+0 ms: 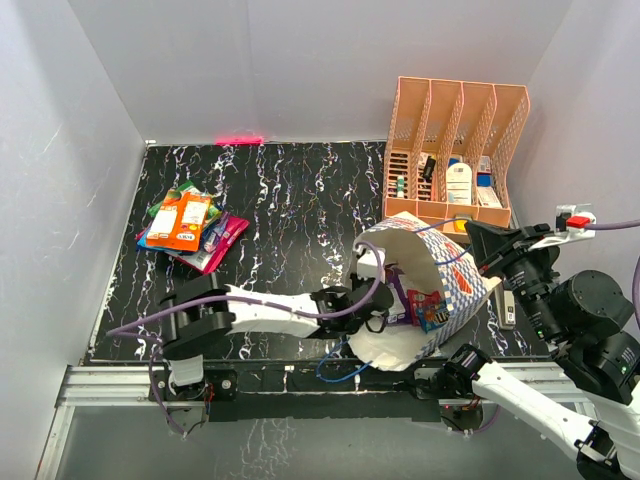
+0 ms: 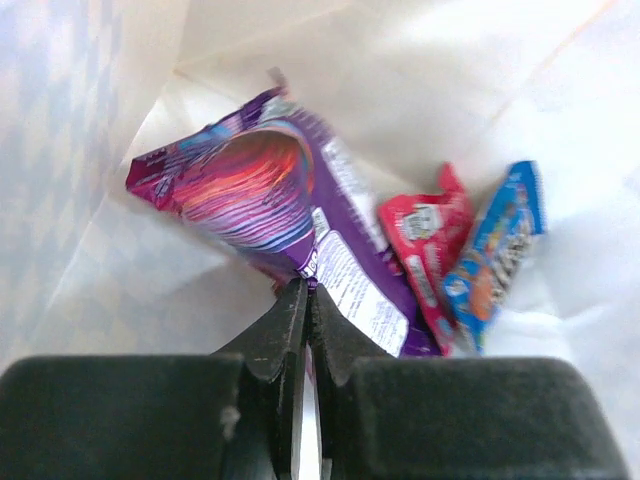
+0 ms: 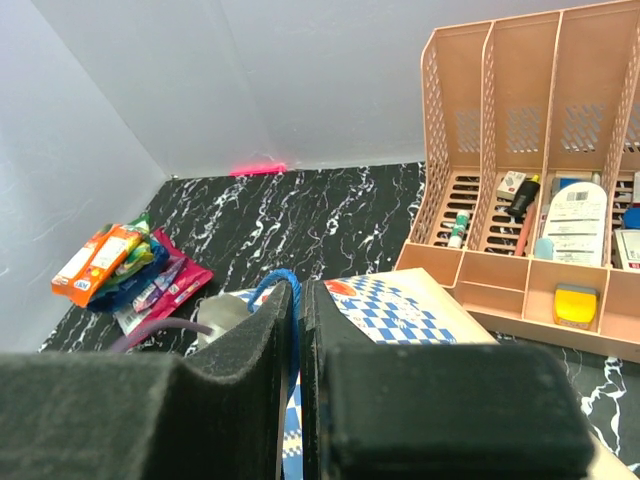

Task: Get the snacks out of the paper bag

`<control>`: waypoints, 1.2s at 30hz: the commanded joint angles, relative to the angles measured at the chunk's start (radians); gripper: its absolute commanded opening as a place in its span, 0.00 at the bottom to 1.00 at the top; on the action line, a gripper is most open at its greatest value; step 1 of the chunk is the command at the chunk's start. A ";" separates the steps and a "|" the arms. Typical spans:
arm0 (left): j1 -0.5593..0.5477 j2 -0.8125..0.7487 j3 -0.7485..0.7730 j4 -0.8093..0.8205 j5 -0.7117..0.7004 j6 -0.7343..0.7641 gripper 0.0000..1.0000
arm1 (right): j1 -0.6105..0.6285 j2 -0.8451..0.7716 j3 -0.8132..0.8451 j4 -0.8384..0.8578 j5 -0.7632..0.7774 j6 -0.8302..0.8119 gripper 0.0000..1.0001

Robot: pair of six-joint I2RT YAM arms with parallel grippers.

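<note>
At the left of the top view, a pile of snack packets [image 1: 187,224] lies on the table [image 1: 300,200]. At centre, inside the paper bag [image 1: 455,275], the left gripper [image 2: 308,290] is pinched shut on the purple packet [image 2: 250,190], with a red packet [image 2: 425,235] and a blue packet [image 2: 500,240] beside it. At right, the right gripper [image 3: 297,310] clamps the blue cord handle [image 3: 287,285]. The step in hand looks like extraction; next, the left gripper should open and let go of the purple packet, then close again.
</note>
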 commanded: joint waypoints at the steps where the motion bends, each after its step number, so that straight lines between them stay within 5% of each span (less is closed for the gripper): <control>1: -0.005 -0.178 -0.012 -0.065 0.083 0.030 0.00 | 0.005 -0.013 -0.007 0.025 0.027 -0.014 0.07; 10: -0.042 -0.282 -0.006 -0.277 0.140 0.021 0.00 | 0.004 0.020 0.004 0.030 0.037 -0.049 0.07; 19: -0.045 -0.175 -0.034 -0.272 0.107 -0.041 0.00 | 0.004 0.044 0.002 0.052 0.007 -0.051 0.07; 27: -0.045 -0.123 -0.087 -0.268 0.051 -0.220 0.35 | 0.005 0.054 0.015 0.059 -0.005 -0.051 0.07; 36: -0.043 -0.104 -0.121 -0.085 0.128 -0.170 0.50 | 0.005 0.047 0.010 0.062 -0.019 -0.042 0.07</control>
